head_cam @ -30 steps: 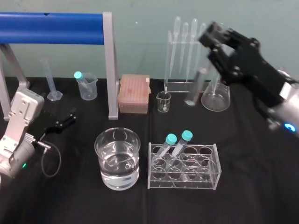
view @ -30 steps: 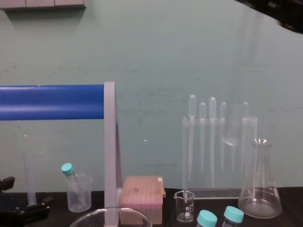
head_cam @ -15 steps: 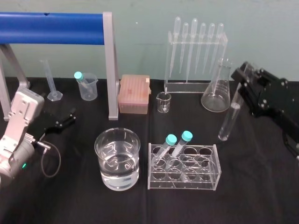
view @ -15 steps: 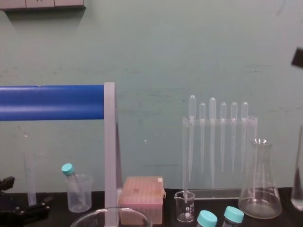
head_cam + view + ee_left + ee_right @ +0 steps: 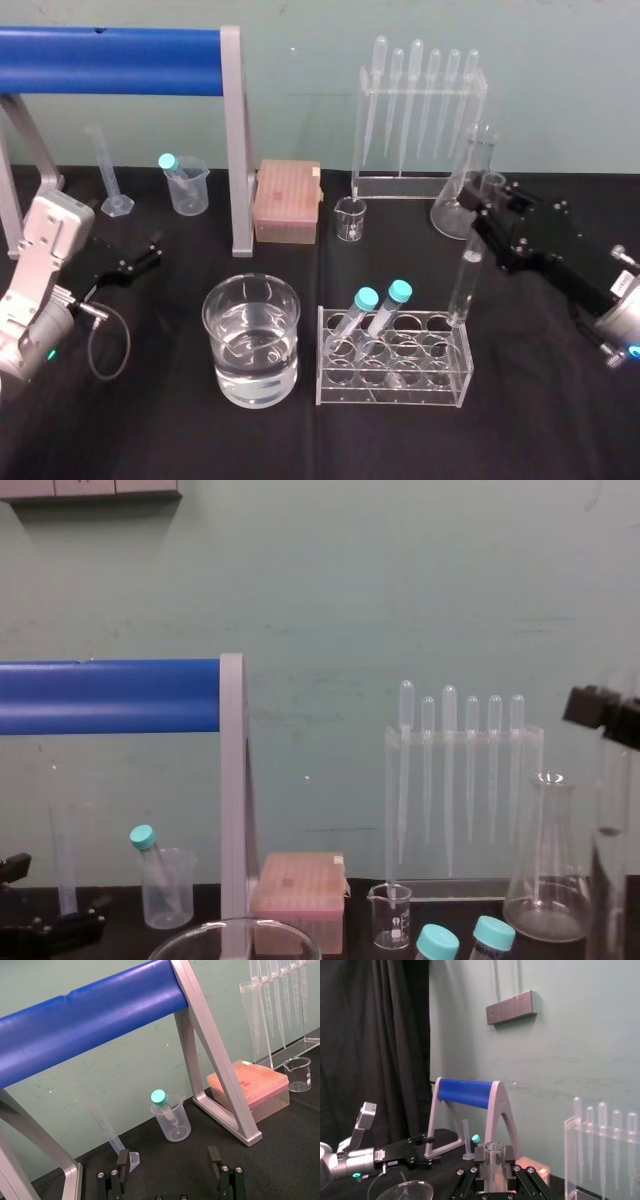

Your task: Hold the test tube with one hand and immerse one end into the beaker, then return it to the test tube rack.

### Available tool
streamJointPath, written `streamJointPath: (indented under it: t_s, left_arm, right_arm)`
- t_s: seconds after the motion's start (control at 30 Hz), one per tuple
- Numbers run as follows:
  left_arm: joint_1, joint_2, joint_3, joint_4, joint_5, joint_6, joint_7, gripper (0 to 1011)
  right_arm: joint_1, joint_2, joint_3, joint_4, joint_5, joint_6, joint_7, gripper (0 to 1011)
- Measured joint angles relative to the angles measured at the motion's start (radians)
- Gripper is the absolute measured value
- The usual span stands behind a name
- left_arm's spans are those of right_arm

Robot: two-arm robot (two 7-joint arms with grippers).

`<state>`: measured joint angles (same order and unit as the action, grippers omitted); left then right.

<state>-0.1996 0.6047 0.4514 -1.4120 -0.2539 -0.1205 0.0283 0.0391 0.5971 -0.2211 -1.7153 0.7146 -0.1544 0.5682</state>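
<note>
From my station, I see the right gripper (image 5: 482, 210) at about 1 o'clock of the test tube rack (image 5: 390, 392). Its fingers are clamped on the upper end of the test tube (image 5: 466, 270), just under the open rim. The tube hangs nearly upright, leaning slightly, and its lower end meets the rack's far right corner. I cannot tell whether it has entered a hole. In the right wrist view the tube's rim stands up between the closed fingers.

Two teal-capped tubes (image 5: 382, 298) lean in the rack's left holes. The beaker (image 5: 225, 335), partly filled with clear liquid, sits at 9 o'clock of the rack, just beside it. The left gripper (image 5: 150, 250) rests low at 10 o'clock of the beaker, well apart, fingers spread wide and holding nothing.

The surface is a black cloth (image 5: 150, 430). Along its far edge, at 12 o'clock, stand a pipette stand (image 5: 420, 110), a conical flask (image 5: 455, 212), a small graduated beaker (image 5: 350, 218) and a pink tip box (image 5: 288, 200). At 10 o'clock are a plastic cup (image 5: 188, 188) and a slim measuring cylinder (image 5: 108, 170), under a blue roll (image 5: 110, 47) on a grey frame. Behind is a pale green wall (image 5: 300, 60), and the right wrist view shows a black curtain (image 5: 380, 1035).
</note>
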Motion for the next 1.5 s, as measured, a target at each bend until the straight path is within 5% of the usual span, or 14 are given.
streamJointPath:
  t_s: [0.93,1.5]
  left_arm:
    - [0.0,0.0,0.0,0.0,0.0,0.0,0.0,1000]
    - [0.0,0.0,0.0,0.0,0.0,0.0,0.0,1000]
  right_arm:
    - [0.122,-0.042,-0.098,0.157,-0.036,0.029,0.056,227]
    - [0.133,-0.031,-0.124,0.204,-0.056,0.056,0.052,227]
